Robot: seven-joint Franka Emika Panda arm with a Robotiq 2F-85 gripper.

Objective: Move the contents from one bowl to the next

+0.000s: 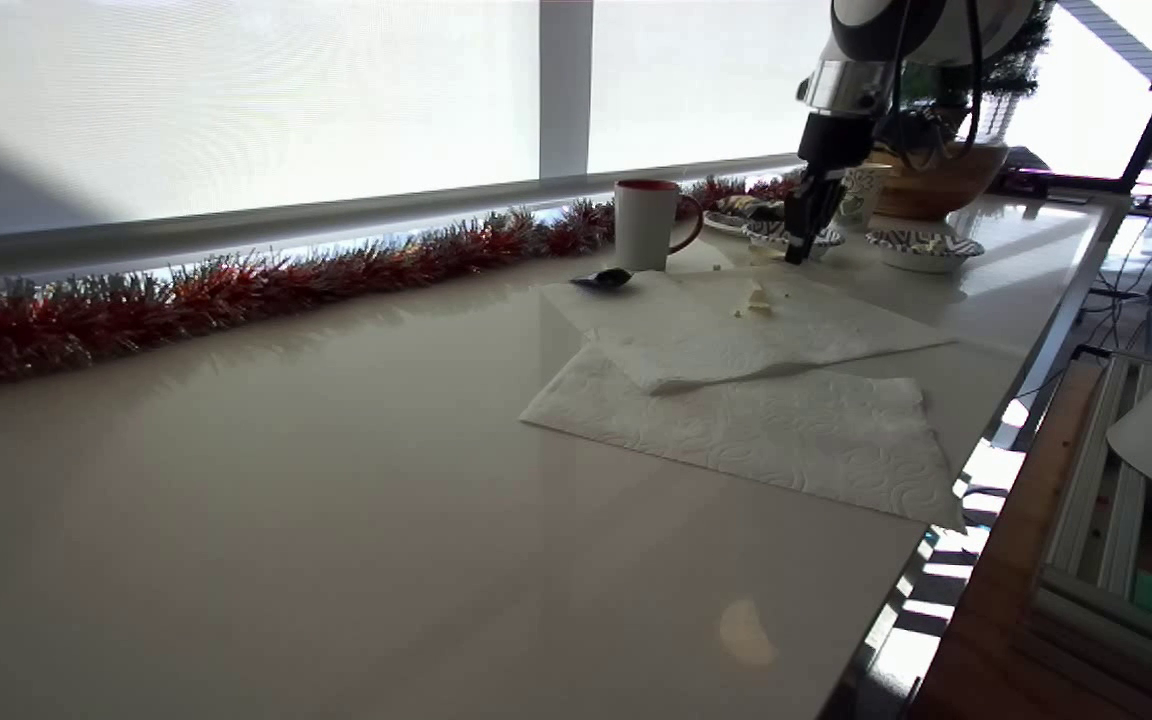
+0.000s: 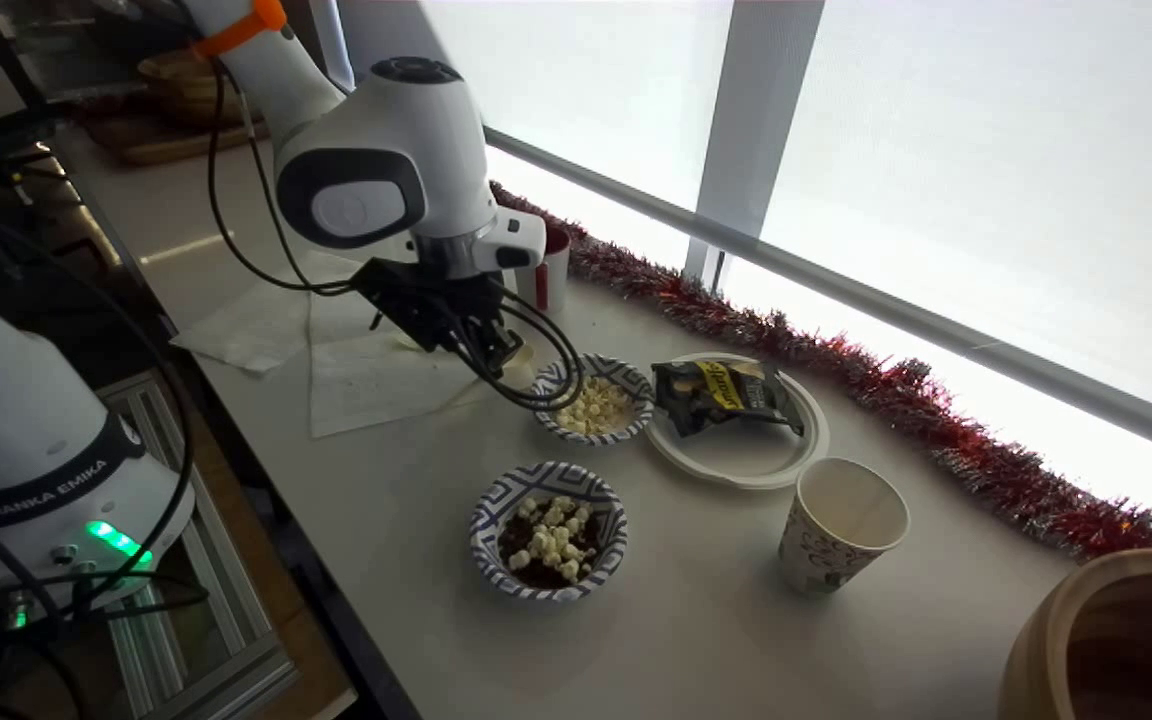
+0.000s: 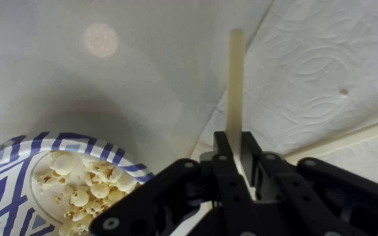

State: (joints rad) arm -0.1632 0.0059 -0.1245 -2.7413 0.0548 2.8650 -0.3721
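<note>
In an exterior view, spotting popcorn [image 2: 554, 532] over something dark [image 2: 512, 534] in the nearer bowl [image 2: 548, 477]; then more popcorn [image 2: 596, 408] in the farther bowl [image 2: 627, 379]; just beyond, clamping a pale stick [image 3: 236, 82] in the gripper [image 3: 235, 141], near a paper towel [image 2: 376, 390]!

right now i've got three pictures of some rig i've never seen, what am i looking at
The machine is a robot arm ending in a two-fingered gripper. Two pictures come from cameras standing off the robot; the close-up comes from one on its wrist. On the pale table, a patterned bowl near the gripper holds popcorn; a second bowl has popcorn over something dark. Nearby are paper towels, a mug, a paper cup and a dark packet on a plate. The gripper is closed on a slim pale stick, perhaps a utensil handle.
</note>
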